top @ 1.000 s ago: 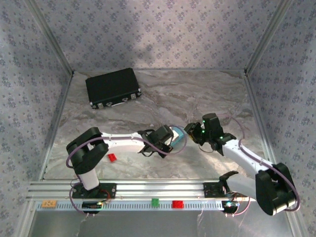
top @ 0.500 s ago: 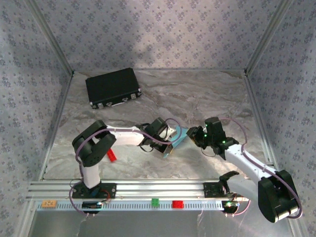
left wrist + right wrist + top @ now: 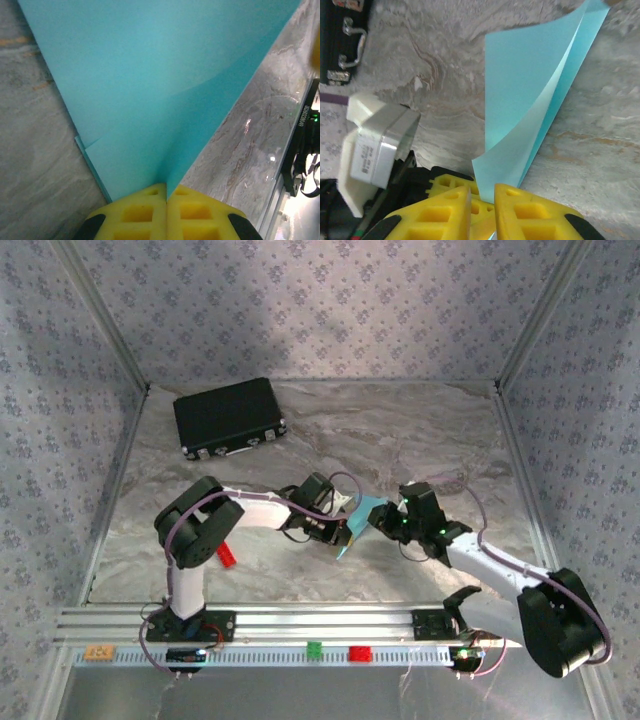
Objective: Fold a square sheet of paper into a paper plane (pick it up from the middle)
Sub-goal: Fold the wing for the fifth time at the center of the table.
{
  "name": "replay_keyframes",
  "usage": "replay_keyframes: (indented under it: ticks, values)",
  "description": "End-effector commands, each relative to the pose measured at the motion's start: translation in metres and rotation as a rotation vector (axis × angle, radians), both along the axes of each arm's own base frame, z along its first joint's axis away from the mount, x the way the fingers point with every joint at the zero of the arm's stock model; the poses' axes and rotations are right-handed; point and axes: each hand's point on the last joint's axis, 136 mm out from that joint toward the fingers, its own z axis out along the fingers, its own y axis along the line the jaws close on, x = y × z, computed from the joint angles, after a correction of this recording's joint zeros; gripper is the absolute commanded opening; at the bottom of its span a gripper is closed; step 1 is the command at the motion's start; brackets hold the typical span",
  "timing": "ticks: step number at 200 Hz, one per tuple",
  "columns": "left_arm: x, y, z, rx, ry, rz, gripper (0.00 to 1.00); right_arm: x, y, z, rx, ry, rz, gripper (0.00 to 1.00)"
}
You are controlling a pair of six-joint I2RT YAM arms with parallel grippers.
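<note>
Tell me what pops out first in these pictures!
The bright blue square sheet of paper jumps out, curling up in the middle, pinched by the left tool, with the right tool at its other edge. Next, the black case at the far left.

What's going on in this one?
Both arms are working on the square sheet of paper over the middle of the table. The left gripper is shut on one edge of it. The right gripper has its fingers close by the sheet, with a narrow gap showing, so it isn't holding the sheet. The sheet is bent over into two layers, not yet a plane. The black case lies apart at the far left.
</note>
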Motion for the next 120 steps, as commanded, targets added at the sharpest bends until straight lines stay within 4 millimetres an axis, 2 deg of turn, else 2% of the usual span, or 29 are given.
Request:
replay_keyframes:
  ticks: [1, 33, 72, 120]
  values:
    - [-0.005, 0.005, -0.012, -0.007, 0.079, 0.023, 0.00, 0.007, 0.014, 0.001, -0.011, -0.064, 0.086, 0.15]
    - [0.000, 0.011, -0.013, -0.044, 0.137, 0.071, 0.00, 0.015, 0.026, -0.005, 0.035, -0.054, 0.105, 0.12]
    - [0.004, 0.017, -0.014, -0.066, 0.166, 0.108, 0.00, 0.023, 0.030, -0.012, 0.060, -0.028, 0.112, 0.11]
    - [0.005, 0.019, -0.017, -0.055, 0.185, 0.126, 0.00, 0.028, 0.036, -0.006, 0.109, -0.046, 0.134, 0.11]
